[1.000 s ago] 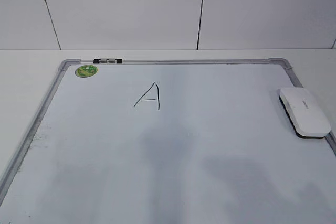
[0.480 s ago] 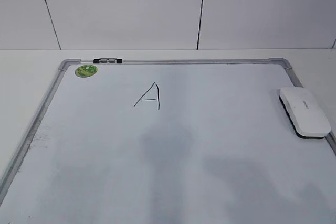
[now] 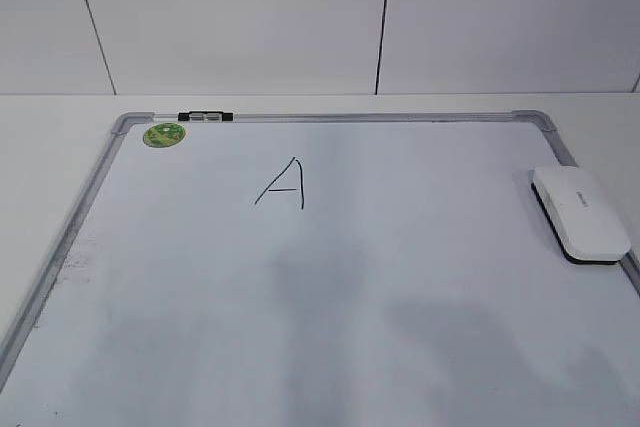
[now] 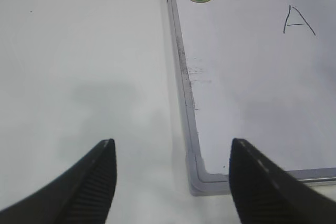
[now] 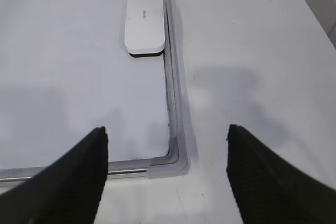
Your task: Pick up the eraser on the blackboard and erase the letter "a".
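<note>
The eraser, a white rounded block with a black underside, lies on the right edge of the blackboard, which is a white board with a grey frame. It also shows in the right wrist view. No lowercase cursive "a" shows in any view. An angular capital "A" is drawn at the board's upper middle. My left gripper is open and empty above the board's near left corner. My right gripper is open and empty above the near right corner, well short of the eraser. Neither gripper shows in the exterior view.
A round green magnet sits at the board's far left corner, beside a black clip on the top frame. White table lies on both sides of the board. A white panelled wall stands behind.
</note>
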`<state>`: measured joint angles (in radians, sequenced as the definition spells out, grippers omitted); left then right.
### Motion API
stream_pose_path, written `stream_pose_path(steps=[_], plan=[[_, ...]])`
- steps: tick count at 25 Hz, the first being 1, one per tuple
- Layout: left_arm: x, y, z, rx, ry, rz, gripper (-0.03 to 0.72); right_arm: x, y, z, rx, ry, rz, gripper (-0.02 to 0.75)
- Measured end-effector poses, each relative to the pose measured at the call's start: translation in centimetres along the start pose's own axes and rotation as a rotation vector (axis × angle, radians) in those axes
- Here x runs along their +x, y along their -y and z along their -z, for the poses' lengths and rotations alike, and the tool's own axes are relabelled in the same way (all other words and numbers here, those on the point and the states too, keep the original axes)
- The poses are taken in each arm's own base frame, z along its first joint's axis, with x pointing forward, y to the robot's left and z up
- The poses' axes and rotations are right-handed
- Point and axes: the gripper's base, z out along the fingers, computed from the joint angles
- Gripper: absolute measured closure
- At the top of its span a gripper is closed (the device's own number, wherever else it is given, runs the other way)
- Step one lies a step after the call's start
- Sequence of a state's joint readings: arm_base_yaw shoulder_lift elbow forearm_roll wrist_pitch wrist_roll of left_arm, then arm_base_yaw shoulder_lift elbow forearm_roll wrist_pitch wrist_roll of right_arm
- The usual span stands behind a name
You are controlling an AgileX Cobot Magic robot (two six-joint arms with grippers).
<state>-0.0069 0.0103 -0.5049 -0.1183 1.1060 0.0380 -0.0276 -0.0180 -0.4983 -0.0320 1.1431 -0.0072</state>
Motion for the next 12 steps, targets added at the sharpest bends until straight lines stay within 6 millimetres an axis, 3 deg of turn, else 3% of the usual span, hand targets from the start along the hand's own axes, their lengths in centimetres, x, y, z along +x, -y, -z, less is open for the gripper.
stream_pose_path(steps=[12], plan=[[0.00, 0.00, 0.00, 0.000, 0.000, 0.000, 0.200, 0.01, 0.00, 0.00, 0.000, -0.001, 0.000, 0.178]])
